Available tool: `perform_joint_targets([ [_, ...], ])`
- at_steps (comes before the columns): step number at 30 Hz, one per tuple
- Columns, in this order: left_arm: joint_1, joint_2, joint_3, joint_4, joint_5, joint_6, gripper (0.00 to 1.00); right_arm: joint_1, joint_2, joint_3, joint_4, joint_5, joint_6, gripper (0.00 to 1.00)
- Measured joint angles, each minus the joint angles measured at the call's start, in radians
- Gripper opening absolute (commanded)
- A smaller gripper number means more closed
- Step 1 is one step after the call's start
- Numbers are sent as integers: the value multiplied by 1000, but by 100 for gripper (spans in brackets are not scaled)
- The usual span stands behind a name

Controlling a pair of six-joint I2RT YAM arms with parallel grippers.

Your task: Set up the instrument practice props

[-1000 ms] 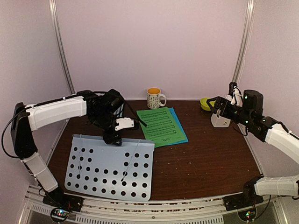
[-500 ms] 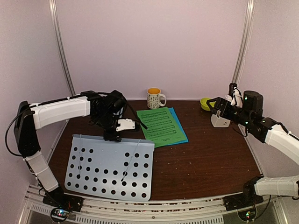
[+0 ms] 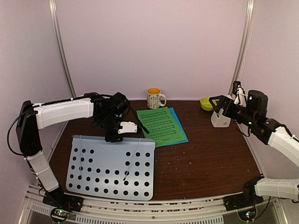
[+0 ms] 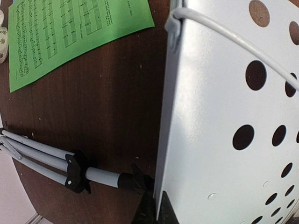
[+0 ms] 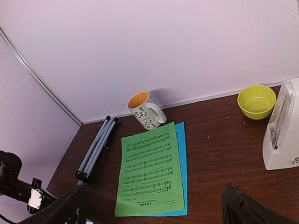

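The pale grey perforated music stand plate [image 3: 110,168] lies tilted at the front left, and its folded silver tripod legs [image 4: 37,154] stretch out behind it on the table. My left gripper [image 3: 113,136] is shut on the plate's far edge, which its two fingers pinch in the left wrist view [image 4: 157,207]. The green music sheet [image 3: 159,125] lies on the blue sheet [image 3: 181,130] at the table's middle. The white pyramid metronome [image 3: 220,120] stands at the back right. My right gripper [image 3: 218,103] hovers open and empty just above it.
A patterned mug [image 3: 154,98] stands at the back centre by the wall. A small green bowl [image 3: 205,103] sits behind the metronome. In the right wrist view the tripod legs [image 5: 96,147] lie left of the sheets [image 5: 152,175]. Purple walls close three sides.
My left gripper has closed on the plate's edge, and the plate moved a little. My right arm has drawn slightly right.
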Motion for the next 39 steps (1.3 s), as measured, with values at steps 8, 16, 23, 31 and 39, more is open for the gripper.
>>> perform_joint_targets([
  [8,-4,-5,32,-9,11,-7,0,-4,-59,-14,-7,3,0,100],
  [16,-1,-78,182,-40,85,-93,0,-4,-113,-27,-23,9,-1,100],
  [23,2,-166,299,-45,226,-251,0,-4,-193,-53,-11,86,-12,100],
  [31,0,-268,314,35,330,-518,0,-5,-327,-185,119,131,-56,100],
  [39,-2,-360,314,236,358,-891,0,9,-258,-174,218,18,-98,100],
])
